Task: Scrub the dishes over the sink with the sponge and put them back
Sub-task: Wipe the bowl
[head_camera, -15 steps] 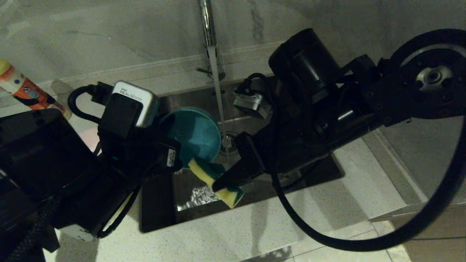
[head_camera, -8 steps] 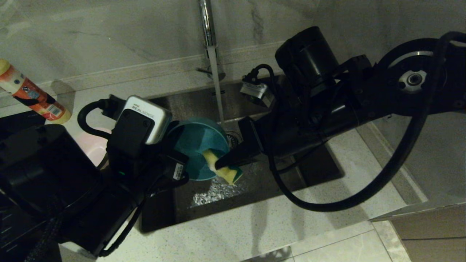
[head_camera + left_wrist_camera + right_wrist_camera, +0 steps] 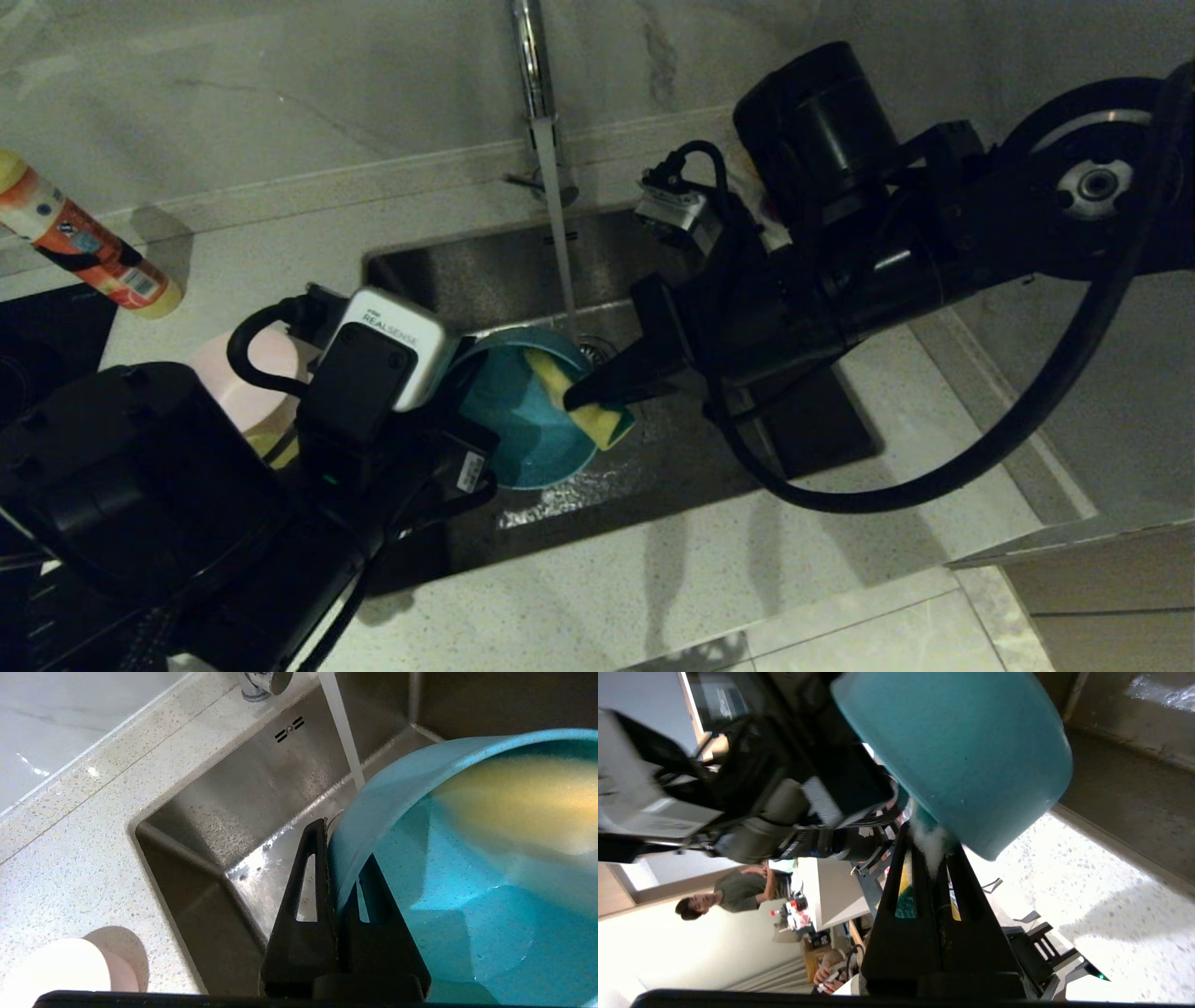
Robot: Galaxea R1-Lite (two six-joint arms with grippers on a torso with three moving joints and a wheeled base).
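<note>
The light blue bowl point(image 3: 518, 425) hangs tilted over the sink point(image 3: 467, 271), its opening turned toward the right arm. My left gripper point(image 3: 343, 858) is shut on the bowl's point(image 3: 467, 905) rim, one finger inside and one outside. My right gripper point(image 3: 574, 399) is shut on the yellow and green sponge point(image 3: 588, 411), which presses against the bowl's inside. In the right wrist view the gripper point(image 3: 929, 844) shows white foam at its tips below the bowl point(image 3: 962, 751). The pale pink bowl point(image 3: 252, 373) stands upside down on the counter to the left of the sink.
Water runs from the chrome tap point(image 3: 529, 56) down to the strainer drain point(image 3: 590, 350) just behind the bowl. An orange and white bottle point(image 3: 75, 243) lies at the far left of the counter. A dark hob point(image 3: 47, 327) fills the left edge.
The left gripper has carried the blue bowl lower and nearer over the sink. The right gripper has moved the sponge from the bowl's near edge further into its inside.
</note>
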